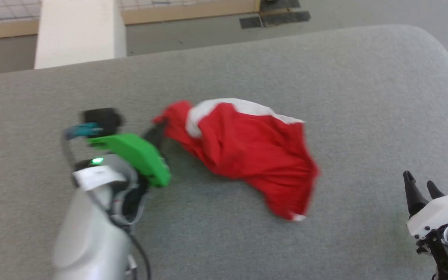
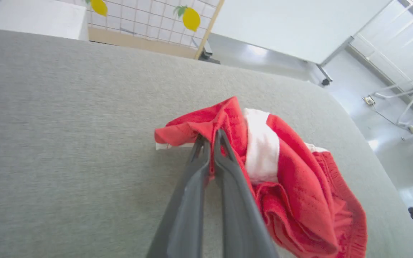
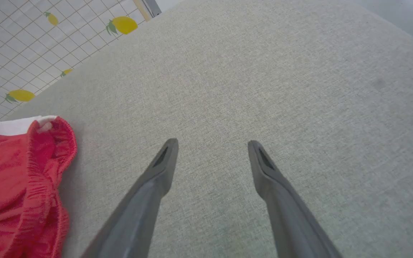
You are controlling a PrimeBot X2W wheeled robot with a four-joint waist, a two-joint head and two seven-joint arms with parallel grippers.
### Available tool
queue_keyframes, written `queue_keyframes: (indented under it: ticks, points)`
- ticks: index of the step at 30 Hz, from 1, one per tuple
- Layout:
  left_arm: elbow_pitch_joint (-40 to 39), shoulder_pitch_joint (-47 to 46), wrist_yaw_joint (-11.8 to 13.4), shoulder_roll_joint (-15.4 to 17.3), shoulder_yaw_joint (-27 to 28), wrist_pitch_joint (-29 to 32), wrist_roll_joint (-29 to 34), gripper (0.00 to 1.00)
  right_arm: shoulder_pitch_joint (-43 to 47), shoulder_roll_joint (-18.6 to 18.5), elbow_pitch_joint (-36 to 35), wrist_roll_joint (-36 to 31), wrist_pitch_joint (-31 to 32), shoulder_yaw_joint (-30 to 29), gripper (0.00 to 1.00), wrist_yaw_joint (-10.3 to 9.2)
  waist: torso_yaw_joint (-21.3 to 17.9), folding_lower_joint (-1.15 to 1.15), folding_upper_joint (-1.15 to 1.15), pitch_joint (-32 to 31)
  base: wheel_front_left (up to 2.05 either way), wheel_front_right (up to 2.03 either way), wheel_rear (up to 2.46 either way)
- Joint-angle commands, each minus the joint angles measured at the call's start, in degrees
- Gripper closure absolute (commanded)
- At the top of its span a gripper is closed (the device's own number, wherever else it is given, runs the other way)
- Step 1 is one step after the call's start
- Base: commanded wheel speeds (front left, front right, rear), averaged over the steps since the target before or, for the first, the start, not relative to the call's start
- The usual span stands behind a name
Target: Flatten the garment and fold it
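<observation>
The red shorts lie crumpled in the middle of the grey table, white trim showing along their far edge. My left gripper is shut on their left end. In the left wrist view its two dark fingers pinch a fold of the red shorts beside a white band, with the gathered waistband at the lower right. My right gripper stands open at the lower right, apart from the cloth. In the right wrist view the right gripper holds nothing, and the shorts' waistband lies to its left.
The grey table ends in a rounded corner at the far right. A white pillar and a wooden skirting stand beyond its far edge. A tiled wall with lemon prints and a metal frame lie off the table.
</observation>
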Motion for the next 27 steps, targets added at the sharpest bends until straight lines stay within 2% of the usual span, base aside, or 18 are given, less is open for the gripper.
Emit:
queue_keyframes:
  ticks: [1,5,9,10,11,12,15,18,22,25,27]
  points:
    - [-1.5,2.2,1.6,1.5,2.2,-0.7,-0.8,1.0,-0.6,0.0,0.2,-0.3,0.0,0.2,0.0,-0.08,2.9,0.0,0.0,-2.7,0.0,0.0,0.0]
    - [-4.4,11.3,6.6,3.6,7.4,-0.1,-1.7,1.0,0.0,0.0,0.5,-0.5,0.2,0.1,0.0,-0.08,5.2,0.0,0.0,-3.8,0.0,0.0,0.0]
    - [-4.9,20.3,9.0,2.9,9.0,3.2,-4.0,1.0,0.5,0.0,0.6,-0.4,0.5,0.1,0.0,-0.08,7.0,0.0,0.0,-4.2,0.0,0.0,0.0]
    - [-5.0,21.6,9.1,2.5,9.3,3.5,-4.7,0.84,0.5,0.0,0.6,-0.4,0.5,0.2,0.0,-0.08,7.3,0.0,0.0,-4.2,0.0,0.0,0.0]
    - [-5.3,22.8,9.1,2.1,9.6,3.8,-5.6,0.21,0.5,0.0,0.6,-0.4,0.6,0.3,0.0,-0.08,7.6,0.0,0.0,-4.2,0.0,0.0,0.0]
    - [-5.8,23.4,9.1,1.6,9.9,3.7,-6.5,0.0,0.5,0.0,0.6,-0.4,0.6,0.4,0.0,-0.08,8.0,0.0,0.0,-4.2,0.0,0.0,0.0]
    - [-8.9,24.1,8.8,0.8,11.2,1.5,-7.8,0.0,0.4,0.0,0.2,-1.0,0.7,1.3,0.0,-0.08,9.0,0.0,0.0,-4.4,0.0,0.0,0.0]
    - [-13.8,23.2,7.9,1.3,12.7,-5.4,-6.0,0.0,-0.1,0.0,-0.6,-1.4,1.2,4.3,0.0,-0.08,9.5,0.0,0.0,-4.5,0.0,0.0,0.0]
    - [-18.6,22.9,4.1,4.0,11.7,-19.1,2.0,0.0,-1.9,0.0,-2.2,-0.8,3.3,13.8,0.0,-0.08,10.2,0.0,0.0,-4.3,0.0,0.0,0.0]
    - [-18.4,23.5,2.5,4.8,10.1,-27.1,6.9,0.0,-4.0,0.0,-2.3,-0.9,6.0,21.8,0.0,-0.08,10.6,0.0,0.0,-3.8,0.0,0.0,0.0]
    - [-17.5,24.1,2.2,4.6,9.0,-30.0,9.1,0.0,-5.9,0.0,-1.5,-1.8,8.1,26.3,0.0,-0.08,11.0,0.0,0.0,-3.3,0.0,0.0,0.0]
